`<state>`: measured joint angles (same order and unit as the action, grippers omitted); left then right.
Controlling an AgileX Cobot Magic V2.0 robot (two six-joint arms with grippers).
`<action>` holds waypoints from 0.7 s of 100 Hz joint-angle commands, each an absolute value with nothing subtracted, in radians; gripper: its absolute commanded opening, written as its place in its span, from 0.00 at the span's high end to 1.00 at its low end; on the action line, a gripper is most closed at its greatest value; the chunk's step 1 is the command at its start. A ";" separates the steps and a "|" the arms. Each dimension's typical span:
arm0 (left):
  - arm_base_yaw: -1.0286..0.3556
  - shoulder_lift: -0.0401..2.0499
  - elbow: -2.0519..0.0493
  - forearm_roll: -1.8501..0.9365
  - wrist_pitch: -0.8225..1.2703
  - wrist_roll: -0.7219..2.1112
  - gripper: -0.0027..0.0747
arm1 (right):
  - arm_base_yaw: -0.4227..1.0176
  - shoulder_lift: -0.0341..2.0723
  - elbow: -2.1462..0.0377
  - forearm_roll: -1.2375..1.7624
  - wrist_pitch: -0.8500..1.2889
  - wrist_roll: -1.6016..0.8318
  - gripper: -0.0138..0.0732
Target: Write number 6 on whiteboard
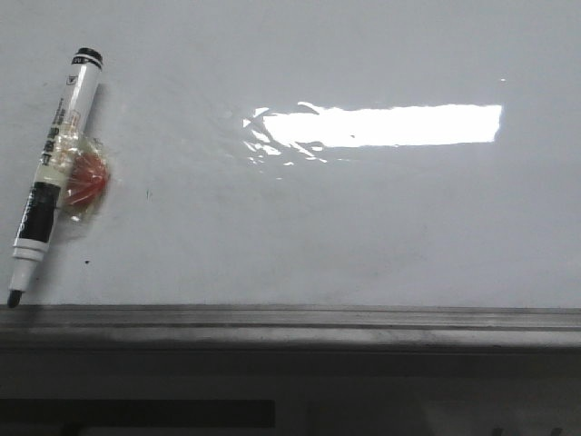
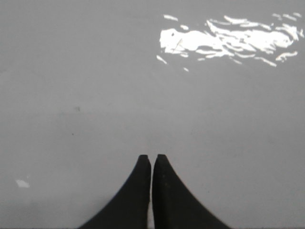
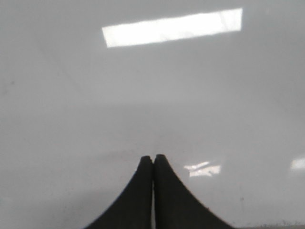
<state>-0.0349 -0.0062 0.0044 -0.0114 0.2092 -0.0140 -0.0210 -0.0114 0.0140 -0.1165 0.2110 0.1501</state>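
Note:
The whiteboard [image 1: 363, 227] fills the front view, glossy white with a bright rectangular glare [image 1: 381, 125] and a grey metal edge rail [image 1: 290, 320] at the near side. No number 6 shows on it. A black-and-white marker [image 1: 53, 173] lies uncapped at the board's far left, tip toward the rail. Neither gripper shows in the front view. My left gripper [image 2: 152, 157] is shut and empty over bare board [image 2: 95, 95]. My right gripper [image 3: 153, 157] is shut and empty over bare board [image 3: 71, 119].
A red object in clear wrap [image 1: 87, 179] is stuck to the marker's side. A dark strip [image 1: 136, 413] lies below the rail. A few small dark specks [image 1: 148, 193] mark the board near the marker.

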 commanded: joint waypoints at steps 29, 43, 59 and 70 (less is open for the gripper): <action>-0.035 -0.037 0.038 -0.053 -0.027 -0.022 0.99 | -0.027 -0.030 0.040 -0.152 0.034 0.147 0.92; -0.035 -0.037 -0.026 -0.048 -0.014 -0.022 0.99 | -0.027 -0.028 0.032 -0.152 0.032 0.147 0.92; -0.035 -0.021 -0.185 -0.067 0.176 -0.022 0.99 | -0.027 -0.028 -0.014 -0.068 0.046 0.157 0.91; -0.035 0.018 -0.281 -0.067 0.278 0.009 0.99 | -0.027 -0.022 -0.073 -0.070 0.114 0.155 0.91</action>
<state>-0.0349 -0.0062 -0.1909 -0.0564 0.2689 -0.0070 -0.0210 -0.0114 -0.0015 -0.0783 0.1420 0.1542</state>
